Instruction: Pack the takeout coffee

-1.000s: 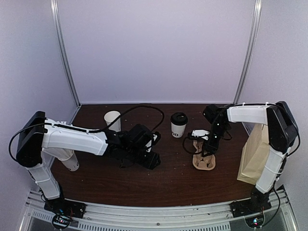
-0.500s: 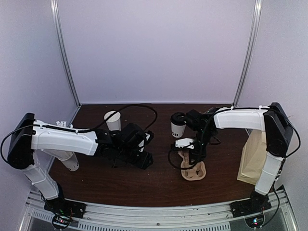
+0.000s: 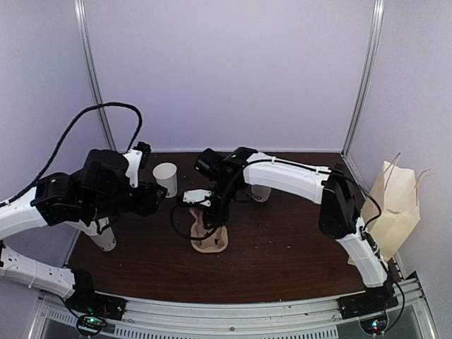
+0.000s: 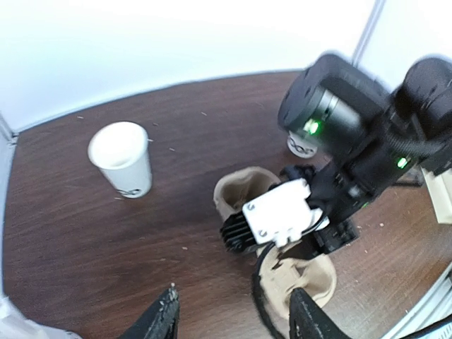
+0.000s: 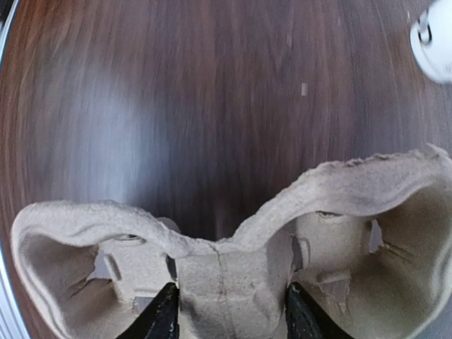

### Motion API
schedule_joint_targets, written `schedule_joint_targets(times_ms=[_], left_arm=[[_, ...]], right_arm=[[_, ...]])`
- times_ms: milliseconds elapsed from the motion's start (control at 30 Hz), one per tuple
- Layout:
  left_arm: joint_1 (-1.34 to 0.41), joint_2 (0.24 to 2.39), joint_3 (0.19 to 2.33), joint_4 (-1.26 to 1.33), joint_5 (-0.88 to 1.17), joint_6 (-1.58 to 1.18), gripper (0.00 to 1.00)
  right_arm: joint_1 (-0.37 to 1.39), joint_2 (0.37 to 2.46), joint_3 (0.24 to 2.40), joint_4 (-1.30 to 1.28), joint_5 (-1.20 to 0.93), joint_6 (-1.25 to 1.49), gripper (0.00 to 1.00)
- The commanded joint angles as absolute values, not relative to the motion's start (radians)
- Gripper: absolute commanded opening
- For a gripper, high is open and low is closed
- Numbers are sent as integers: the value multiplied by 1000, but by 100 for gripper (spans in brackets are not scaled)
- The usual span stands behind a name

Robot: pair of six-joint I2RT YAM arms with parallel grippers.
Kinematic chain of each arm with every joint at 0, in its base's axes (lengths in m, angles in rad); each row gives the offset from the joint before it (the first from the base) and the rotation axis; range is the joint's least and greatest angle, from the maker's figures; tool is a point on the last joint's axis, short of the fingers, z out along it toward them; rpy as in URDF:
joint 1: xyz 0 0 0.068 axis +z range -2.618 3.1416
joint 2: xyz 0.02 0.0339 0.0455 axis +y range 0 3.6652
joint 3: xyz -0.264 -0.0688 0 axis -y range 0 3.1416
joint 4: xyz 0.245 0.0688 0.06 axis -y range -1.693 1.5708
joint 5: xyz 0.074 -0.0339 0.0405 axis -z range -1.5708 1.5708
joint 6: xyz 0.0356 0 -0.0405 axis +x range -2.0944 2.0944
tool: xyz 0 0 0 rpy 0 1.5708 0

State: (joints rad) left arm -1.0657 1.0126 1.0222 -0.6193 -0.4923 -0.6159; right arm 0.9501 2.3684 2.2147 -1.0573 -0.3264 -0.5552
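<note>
1. The takeout coffee (image 3: 260, 193) stands upright on the bench (image 3: 282, 261), behind the right arm, which hides its lid; it is in neither the carrier nor the bag, and stands apart from both.
2. The right claw (image 5: 232, 314) is clamped on the middle rib of the brown pulp carrier (image 3: 214, 244), one finger on each side; the two wells seen from the wrist show only their own pulp floors.
3. The left claw (image 4: 233, 321) hangs above the bench with its fingers apart; dark wood and part of the carrier show between them.
4. A white cup (image 4: 121, 159) with dark print stands upright to the left of the carrier, not touching it; its top shows plain white, and its contents cannot be told.
5. A tan paper bag (image 3: 395, 208) stands at the right edge, mouth upward; its inside is hidden.
</note>
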Motion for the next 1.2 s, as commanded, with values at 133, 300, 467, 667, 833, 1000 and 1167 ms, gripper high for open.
schedule_joint_targets(times_ms=[133,300,467,667,833,1000,1167], left_arm=[[-1058,857,956,-732,-627,-662,54],[-1058,886,966,-729,-599,-660,54],[-1058,920,978,-666,-570,-597,55],[-1058,1013,1014,-568,-538,-483,56],[-1058,1102,1028,-485,-481,-437,56],[-1058,1193,1051,-448,-442,-419,57],[-1058,1274,1073,-426,-402,-416,58]], right_arm=[[1032,2568,2557,-1055,-301,-405,56],[1038,2578,2583,-1067,-295,-397,69],[1025,2371,2499,-1135,-285,-442,72],[975,1978,2216,-1177,-212,-477,72],[887,1656,1971,-1172,-123,-512,71],[701,1405,1751,-1142,-32,-576,70],[407,1244,1748,-1190,-215,-643,71]])
